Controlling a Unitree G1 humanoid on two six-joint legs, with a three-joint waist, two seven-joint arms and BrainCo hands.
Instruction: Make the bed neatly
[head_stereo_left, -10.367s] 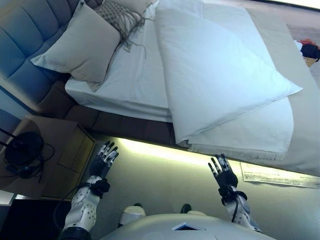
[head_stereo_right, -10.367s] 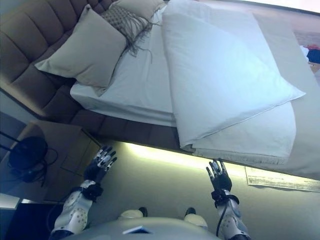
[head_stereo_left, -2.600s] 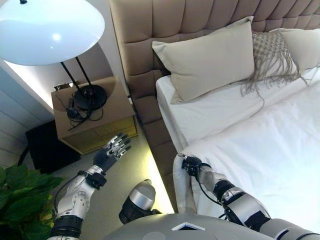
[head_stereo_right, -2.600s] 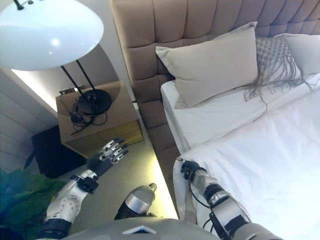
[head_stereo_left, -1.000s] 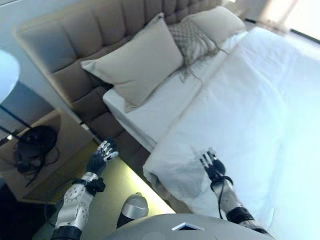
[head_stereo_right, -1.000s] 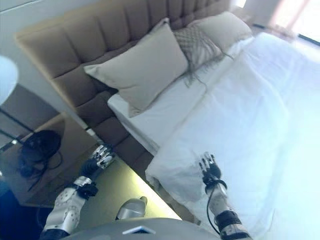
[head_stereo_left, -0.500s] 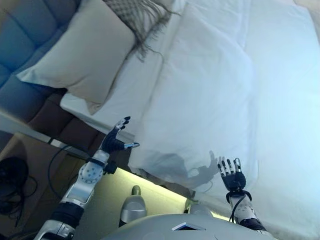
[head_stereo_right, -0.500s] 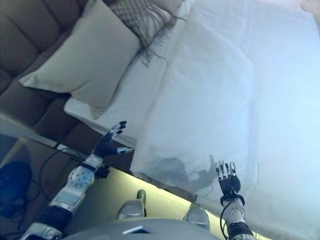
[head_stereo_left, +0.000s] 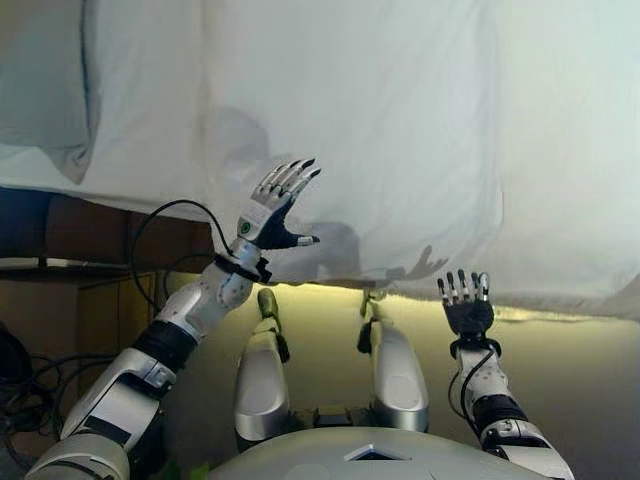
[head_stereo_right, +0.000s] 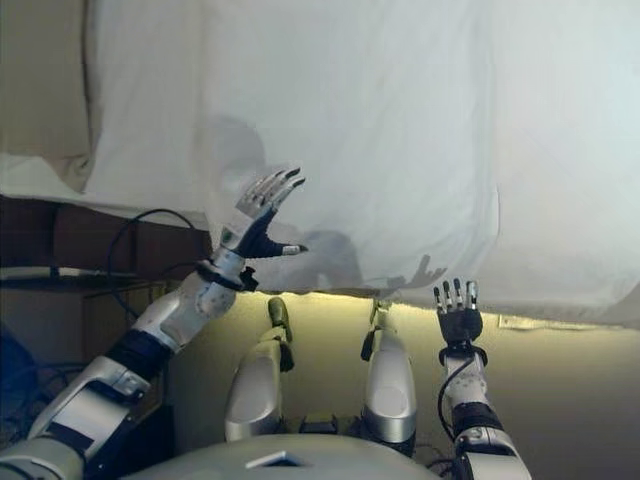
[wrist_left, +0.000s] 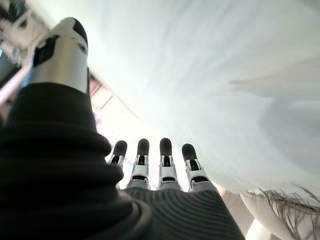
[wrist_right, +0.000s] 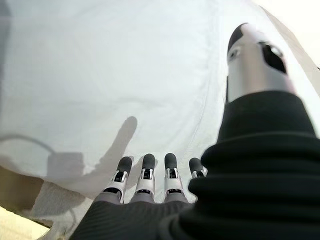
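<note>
The left hand (head_stereo_left: 268, 215) is reaching with fingers (head_stereo_left: 289, 176) spread wide, holding nothing, over the white duvet (head_stereo_left: 380, 120); the right hand (head_stereo_left: 466, 312) is hovering wide open just below its hanging edge.

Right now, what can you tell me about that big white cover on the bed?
The white duvet looks like soft, smooth cotton, spread flat over the bed with faint creases. Its near edge hangs over the bed's side, above a lit strip. The left hand is raised, open, in front of that edge; the right hand is open just below it. Neither grips it; contact is unclear.
</note>
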